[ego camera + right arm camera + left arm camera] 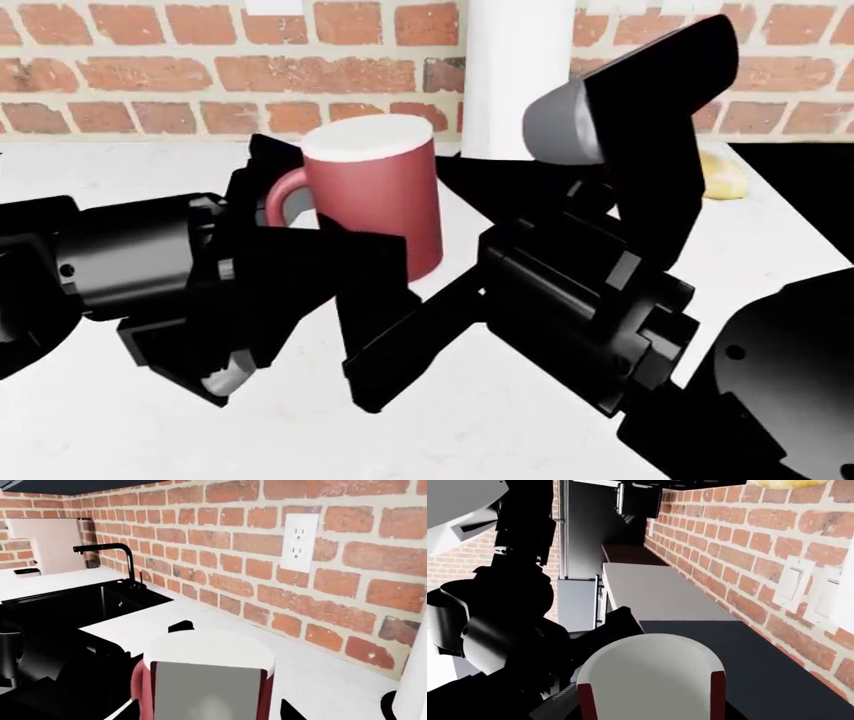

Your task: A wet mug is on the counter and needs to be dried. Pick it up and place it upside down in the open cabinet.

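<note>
Both my grippers crowd the mug (371, 190): left gripper (287, 270) clamped on it, right gripper (441, 300) spread wide beside it. Mug's dark red with a white top face and loop handle, held above the white counter (107, 420) by the brick wall (174, 70).

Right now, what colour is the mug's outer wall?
Dark red on the mug, with a white top; the head view shows it best.
</note>
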